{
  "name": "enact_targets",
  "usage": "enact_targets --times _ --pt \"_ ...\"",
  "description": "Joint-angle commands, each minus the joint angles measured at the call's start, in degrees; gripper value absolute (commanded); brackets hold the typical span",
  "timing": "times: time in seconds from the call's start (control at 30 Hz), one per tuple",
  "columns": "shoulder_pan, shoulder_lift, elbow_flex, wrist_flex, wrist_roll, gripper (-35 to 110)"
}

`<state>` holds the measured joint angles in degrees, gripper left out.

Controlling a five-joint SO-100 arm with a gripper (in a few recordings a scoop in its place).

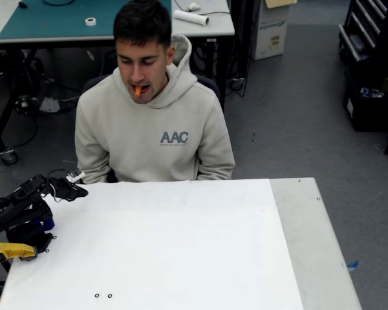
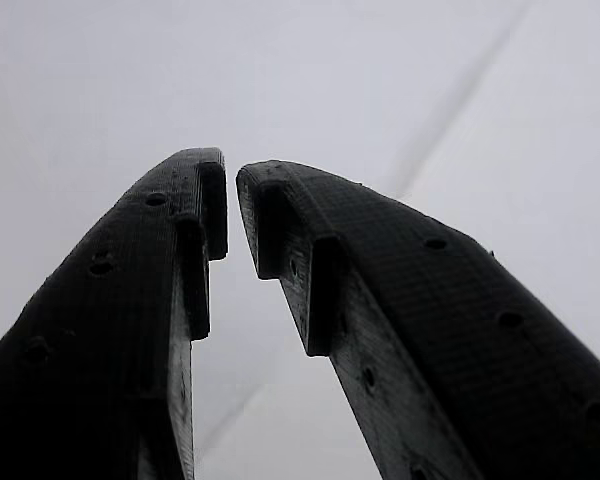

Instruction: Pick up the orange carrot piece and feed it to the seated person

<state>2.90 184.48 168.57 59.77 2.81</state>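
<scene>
The orange carrot piece (image 1: 137, 90) sticks out of the mouth of the seated person (image 1: 156, 139), who sits behind the far edge of the table in a beige hoodie. My black arm is folded at the table's left edge. Its gripper (image 1: 77, 191) rests low by the far left corner, well away from the person's face. In the wrist view the gripper (image 2: 230, 195) points at the white surface, its fingertips (image 2: 205, 195) almost touching, with nothing held between them.
A white sheet covers the table (image 1: 181, 245), with a bare grey strip (image 1: 310, 239) on the right. A yellow handle (image 1: 11, 250) lies beside the arm's base at the left edge. Behind the person stand a desk with a green mat (image 1: 64, 19) and cables on the floor.
</scene>
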Motion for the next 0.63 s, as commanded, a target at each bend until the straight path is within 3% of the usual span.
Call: enact_targets --times 0.0,0.6 --pt "0.1 1.1 -0.2 1.1 0.4 -3" --pt "-0.3 3.3 -0.4 5.7 0.3 -3"
